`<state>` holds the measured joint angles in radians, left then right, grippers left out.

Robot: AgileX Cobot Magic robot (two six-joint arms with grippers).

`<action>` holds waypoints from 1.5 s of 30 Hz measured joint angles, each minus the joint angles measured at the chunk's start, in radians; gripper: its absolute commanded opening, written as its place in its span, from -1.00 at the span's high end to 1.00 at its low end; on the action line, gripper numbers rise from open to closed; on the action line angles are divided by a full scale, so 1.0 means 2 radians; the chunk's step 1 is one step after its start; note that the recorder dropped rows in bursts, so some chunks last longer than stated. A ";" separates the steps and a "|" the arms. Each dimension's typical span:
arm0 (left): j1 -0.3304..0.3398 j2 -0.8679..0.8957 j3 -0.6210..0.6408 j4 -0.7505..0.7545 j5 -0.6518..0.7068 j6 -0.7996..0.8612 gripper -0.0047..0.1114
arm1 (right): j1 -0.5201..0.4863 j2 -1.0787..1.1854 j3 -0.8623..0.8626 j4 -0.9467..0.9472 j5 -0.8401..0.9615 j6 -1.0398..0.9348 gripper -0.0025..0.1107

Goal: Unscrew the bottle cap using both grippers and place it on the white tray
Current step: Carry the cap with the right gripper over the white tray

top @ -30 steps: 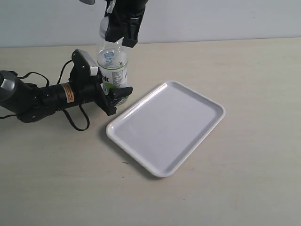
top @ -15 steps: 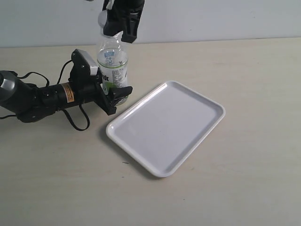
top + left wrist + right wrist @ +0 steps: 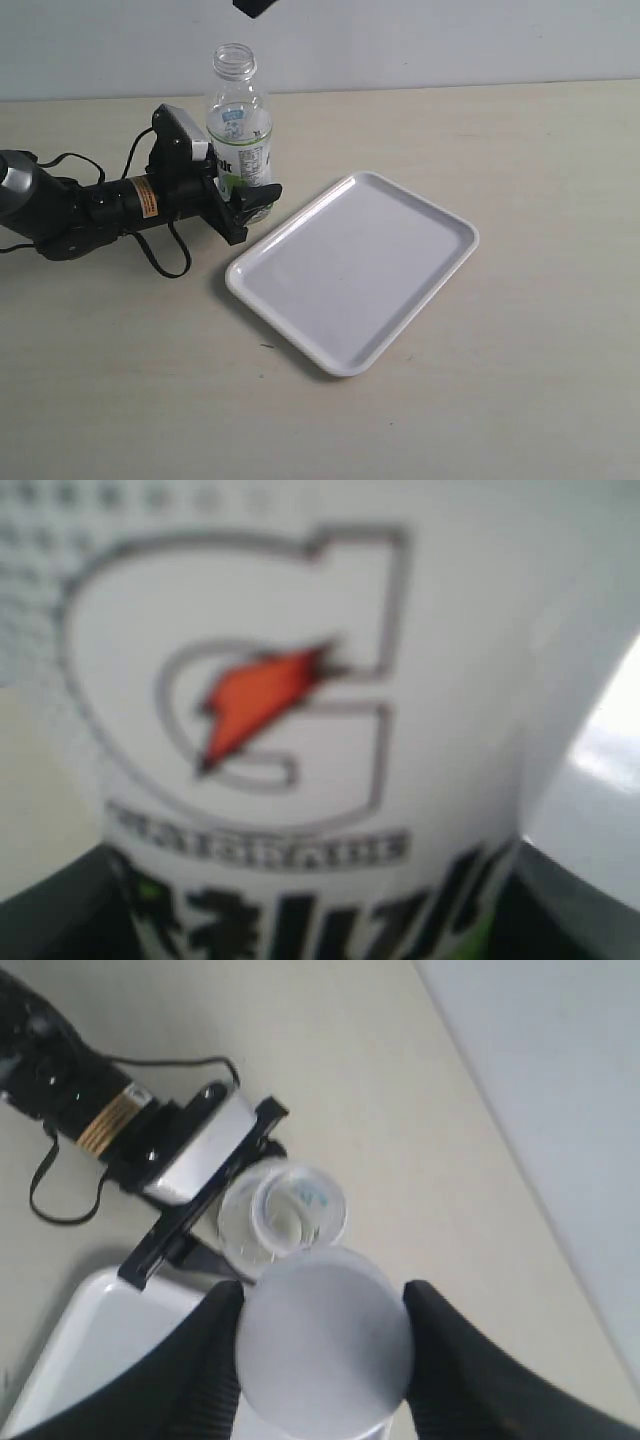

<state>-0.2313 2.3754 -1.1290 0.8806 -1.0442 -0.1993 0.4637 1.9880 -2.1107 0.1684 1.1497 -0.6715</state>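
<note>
One uncapped bottle (image 3: 238, 120) stands on the counter (image 3: 520, 380), clamped by the left tool (image 3: 228, 185). The right tool (image 3: 322, 1355) pinches the one bottle cap (image 3: 325, 1335) above it; one white tray (image 3: 352, 270) lies nearby

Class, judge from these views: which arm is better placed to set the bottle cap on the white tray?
Right: the right gripper holds the bottle cap above the open bottle; the left gripper clamps the bottle.

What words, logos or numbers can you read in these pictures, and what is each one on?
"G" with an orange lightning bolt: on the bottle, left wrist view.
"GATORADE" beneath it: blurred, just legible.
Black lettering below: blurred and cut off, unreadable.
Orange label on the left arm: too small to read.
</note>
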 measured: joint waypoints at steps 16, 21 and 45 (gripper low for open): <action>0.000 0.000 0.000 0.002 -0.001 0.002 0.92 | -0.002 -0.061 0.179 -0.060 0.027 0.167 0.96; 0.000 0.000 0.000 0.012 -0.002 0.001 0.92 | -0.002 -0.073 0.296 -0.057 -0.015 0.177 0.96; 0.000 0.000 -0.002 0.019 -0.003 -0.011 0.92 | -0.030 0.036 0.407 0.028 -0.195 0.123 0.96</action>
<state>-0.2313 2.3754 -1.1324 0.9194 -1.0505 -0.2211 0.4042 2.0597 -1.2965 0.2234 0.7605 -0.4255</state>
